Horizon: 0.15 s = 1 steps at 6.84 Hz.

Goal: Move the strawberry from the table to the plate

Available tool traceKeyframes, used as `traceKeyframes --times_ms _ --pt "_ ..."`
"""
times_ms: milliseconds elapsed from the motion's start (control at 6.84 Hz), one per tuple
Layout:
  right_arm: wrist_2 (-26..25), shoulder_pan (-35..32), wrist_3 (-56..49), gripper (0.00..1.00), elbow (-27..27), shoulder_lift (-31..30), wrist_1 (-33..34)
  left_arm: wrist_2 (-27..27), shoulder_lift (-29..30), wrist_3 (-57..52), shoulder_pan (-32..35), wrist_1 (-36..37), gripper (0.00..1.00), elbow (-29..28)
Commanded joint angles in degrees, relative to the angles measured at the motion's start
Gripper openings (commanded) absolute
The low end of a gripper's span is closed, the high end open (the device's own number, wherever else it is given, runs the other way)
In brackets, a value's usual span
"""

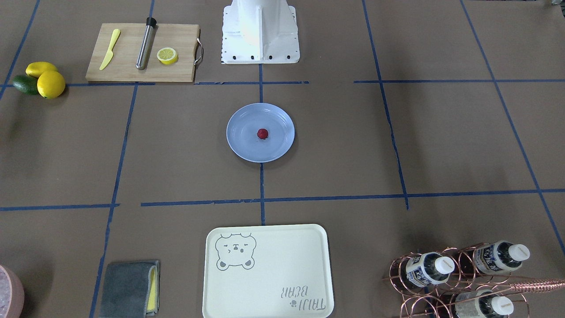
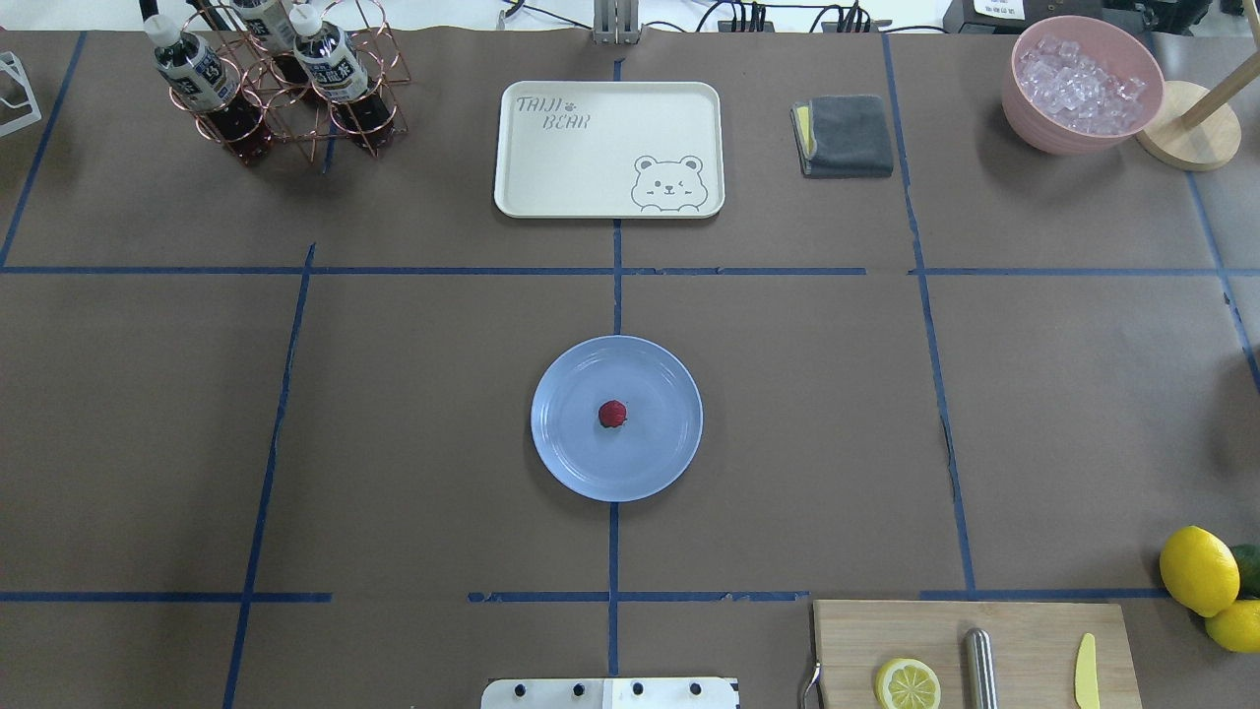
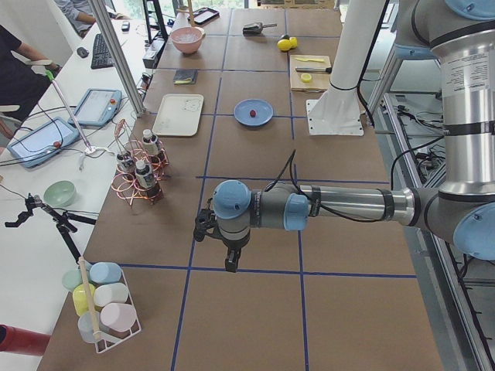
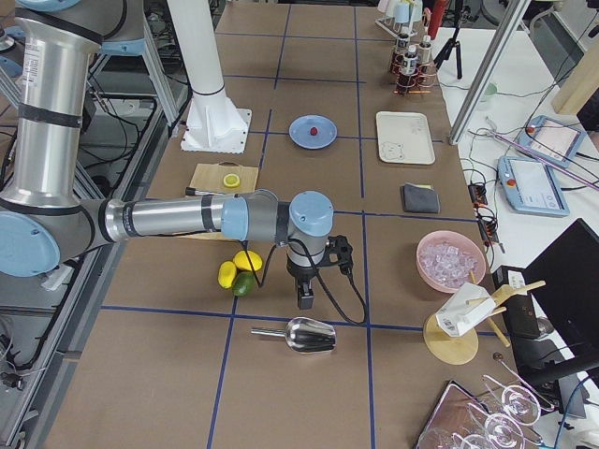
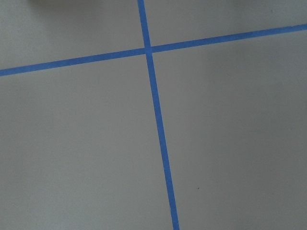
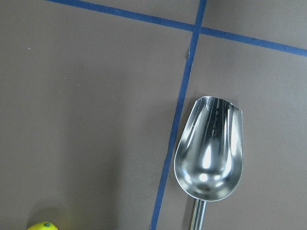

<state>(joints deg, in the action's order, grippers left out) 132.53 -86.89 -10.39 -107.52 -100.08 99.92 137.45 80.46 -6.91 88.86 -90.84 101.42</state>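
Note:
The dark-red strawberry [image 1: 262, 134] [image 2: 612, 415] lies in the middle of the light-blue plate [image 1: 242, 143] [image 2: 661, 445], which sits on the brown table [image 1: 397, 145] at its centre. No gripper is near it. In the exterior left view, my left gripper [image 3: 230, 260] hangs over bare table far from the plate [image 3: 264, 117]. My right gripper [image 4: 304, 296] shows only in the exterior right view, above the table beside the lemons and a steel scoop. From these views I cannot tell whether either gripper is open or shut. Neither wrist view shows fingers.
A cream bear-print tray [image 2: 551, 167], a grey cloth [image 2: 851, 133], a bottle rack [image 2: 285, 89] and a pink bowl of ice [image 2: 1034, 123] stand along the far side. Close to the base are a cutting board [image 2: 1024, 630] with a lemon half and two lemons [image 2: 1198, 569]. A steel scoop [image 6: 211, 153] lies under the right wrist.

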Motion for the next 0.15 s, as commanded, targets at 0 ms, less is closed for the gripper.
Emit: traceKeyframes --times_ms 0 --pt "0.1 0.2 0.0 1.0 2.3 1.7 0.3 -0.2 1.7 -0.2 0.0 0.3 1.0 0.3"
